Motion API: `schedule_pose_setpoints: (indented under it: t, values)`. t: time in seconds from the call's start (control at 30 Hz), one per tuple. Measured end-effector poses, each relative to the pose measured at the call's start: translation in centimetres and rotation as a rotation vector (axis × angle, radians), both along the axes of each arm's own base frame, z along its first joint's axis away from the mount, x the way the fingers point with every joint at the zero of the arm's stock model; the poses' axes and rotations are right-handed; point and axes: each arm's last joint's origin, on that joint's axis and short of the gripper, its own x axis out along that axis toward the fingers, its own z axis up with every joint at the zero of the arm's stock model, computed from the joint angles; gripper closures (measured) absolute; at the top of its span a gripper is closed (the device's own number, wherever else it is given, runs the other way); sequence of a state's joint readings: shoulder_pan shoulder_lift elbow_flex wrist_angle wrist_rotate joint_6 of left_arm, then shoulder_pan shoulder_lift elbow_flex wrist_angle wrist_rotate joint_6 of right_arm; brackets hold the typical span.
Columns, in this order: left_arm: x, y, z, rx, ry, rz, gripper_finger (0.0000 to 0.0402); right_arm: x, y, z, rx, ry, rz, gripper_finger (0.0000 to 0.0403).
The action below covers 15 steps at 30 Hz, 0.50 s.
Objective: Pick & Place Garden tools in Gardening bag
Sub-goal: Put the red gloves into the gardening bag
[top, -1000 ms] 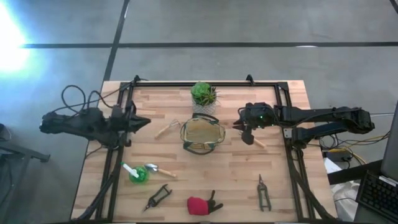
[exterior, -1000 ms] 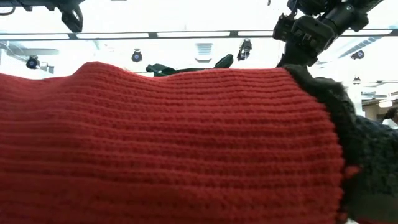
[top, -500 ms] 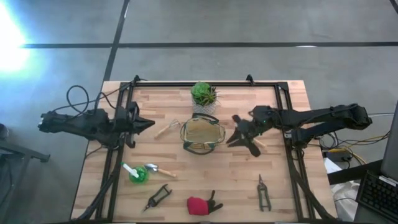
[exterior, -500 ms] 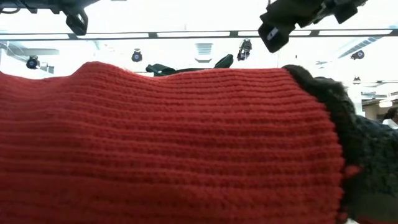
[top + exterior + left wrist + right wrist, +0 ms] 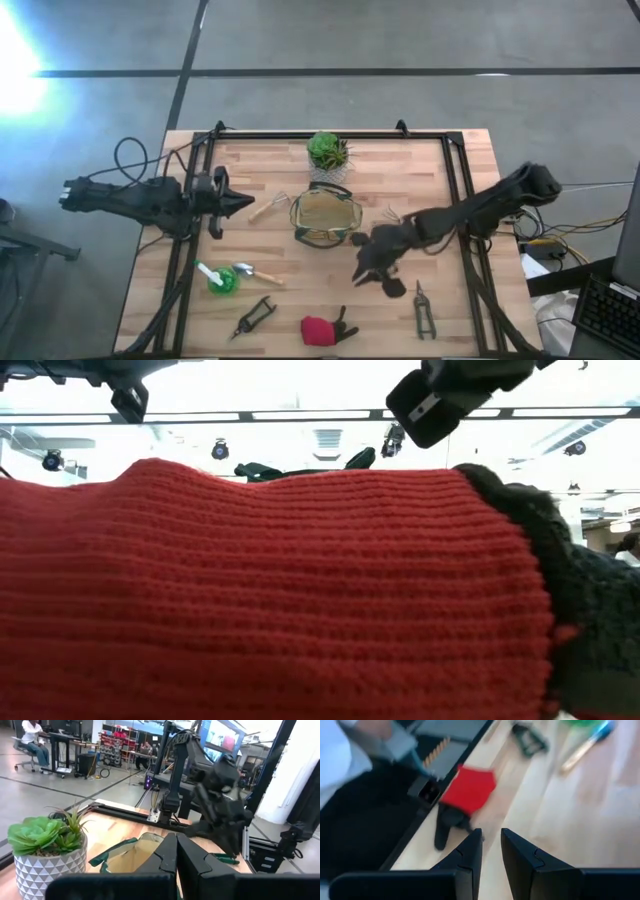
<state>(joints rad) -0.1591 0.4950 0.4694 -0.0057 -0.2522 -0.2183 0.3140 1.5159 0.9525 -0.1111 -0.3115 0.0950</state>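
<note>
Taking the gardening bag (image 5: 325, 218) as our landmark at mid-tabletop (image 5: 440, 170), we find it standing open, and we cannot see any tool inside. We record the right gripper (image 5: 372, 277) low over the boards to the bag's near right, its fingers parted by a slim gap with nothing between them; its wrist view faces the red-and-black item (image 5: 465, 795). We record the left gripper (image 5: 243, 203) well to the bag's left, fingers pressed together and empty. We note a rake fork (image 5: 270, 206) just beside the bag's left edge, and the potted plant (image 5: 327, 153) directly behind the bag. Nearer the front edge, to the bag's left, lie a green-and-white tool (image 5: 215, 276), a trowel (image 5: 254, 271) and one pruner (image 5: 254, 316). The red-and-black item lies in front of the bag, and a second pruner (image 5: 424, 308) in front and to its right. A wire-tined tool (image 5: 392, 215) lies to the bag's right.
</note>
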Motion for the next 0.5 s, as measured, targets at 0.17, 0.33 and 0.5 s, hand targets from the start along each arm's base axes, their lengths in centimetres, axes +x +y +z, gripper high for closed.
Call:
schedule_pose_setpoints:
  t: [0.17,0.33,0.5]
  values:
    - [0.1,0.0,0.2,0.023,-0.024,0.006,0.0396,1.9,1.7,-2.5,-0.131,0.120,0.067,0.0333]
    - [0.2,0.0,0.3,0.034,-0.033,0.006,0.0396,3.7,2.4,-4.0,-0.212,0.227,0.189,0.0328]
    - [0.3,0.0,0.2,0.040,-0.024,0.005,0.0396,4.7,2.6,-3.0,-0.118,0.190,0.333,0.0336]
